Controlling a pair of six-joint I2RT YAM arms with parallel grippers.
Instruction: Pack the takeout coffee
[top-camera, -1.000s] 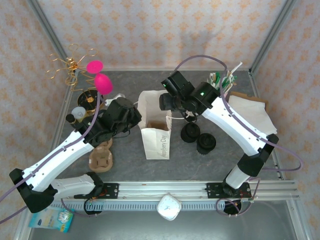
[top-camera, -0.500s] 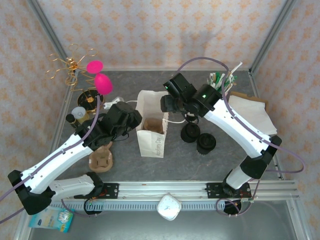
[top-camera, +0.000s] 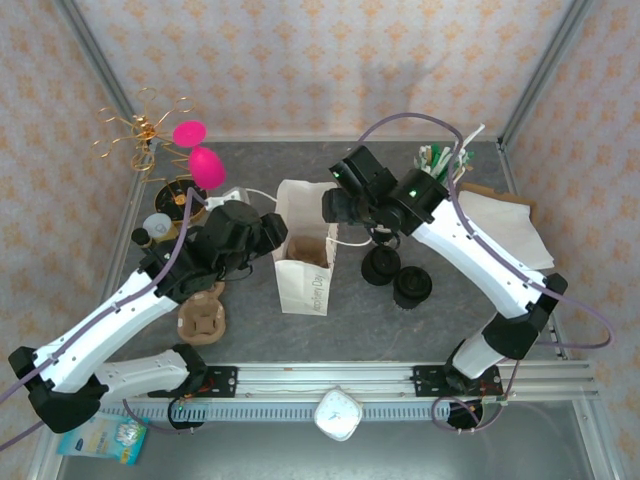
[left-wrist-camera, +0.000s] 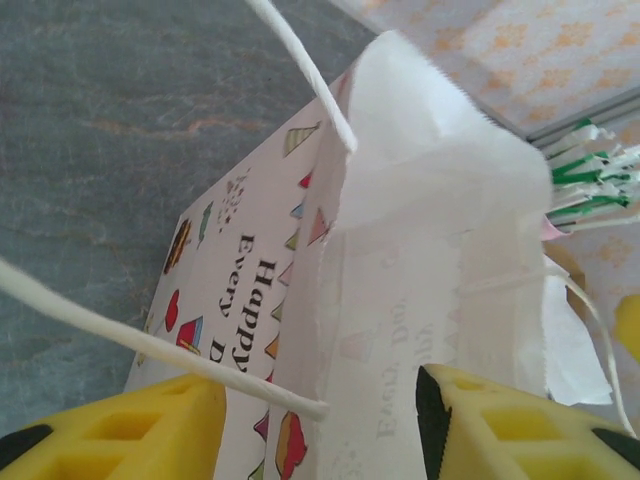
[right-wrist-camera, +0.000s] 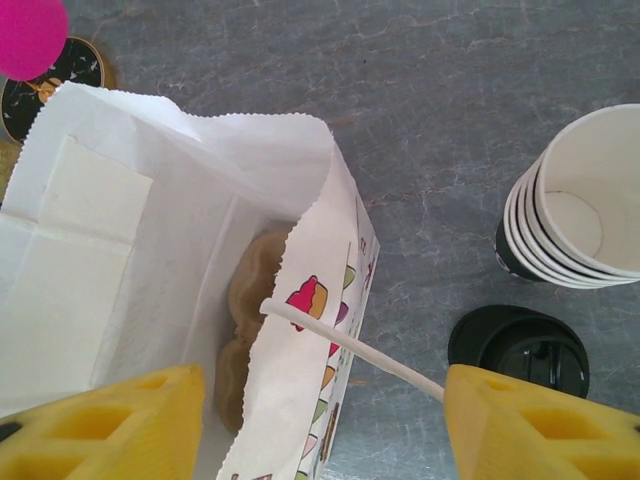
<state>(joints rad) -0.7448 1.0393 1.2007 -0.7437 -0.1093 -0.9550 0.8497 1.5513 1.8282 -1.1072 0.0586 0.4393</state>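
A white paper bag (top-camera: 303, 262) printed with cupcakes stands open in the middle, with a brown pulp tray (right-wrist-camera: 248, 320) lying inside it. My left gripper (left-wrist-camera: 320, 430) is open at the bag's left side, and the bag's wall and one cord handle (left-wrist-camera: 150, 340) pass between its fingers. My right gripper (right-wrist-camera: 320, 425) hangs open over the bag's right rim, the other handle (right-wrist-camera: 350, 345) reaching its right finger. Two black round tops (top-camera: 380, 265) (top-camera: 412, 287) stand right of the bag. I cannot tell which one is the takeout coffee.
A stack of lidless cream cups (right-wrist-camera: 585, 200) stands by a black lid (right-wrist-camera: 520, 350). Another brown pulp tray (top-camera: 203, 318) lies under the left arm. A gold wire stand with pink balls (top-camera: 195, 150) is far left. Straws (top-camera: 445, 160) and paper sheets (top-camera: 505, 225) sit at far right.
The left gripper has gone from shut to open, letting go of the bag's rim. The bag has shifted slightly to the left. The right gripper has opened a little wider.
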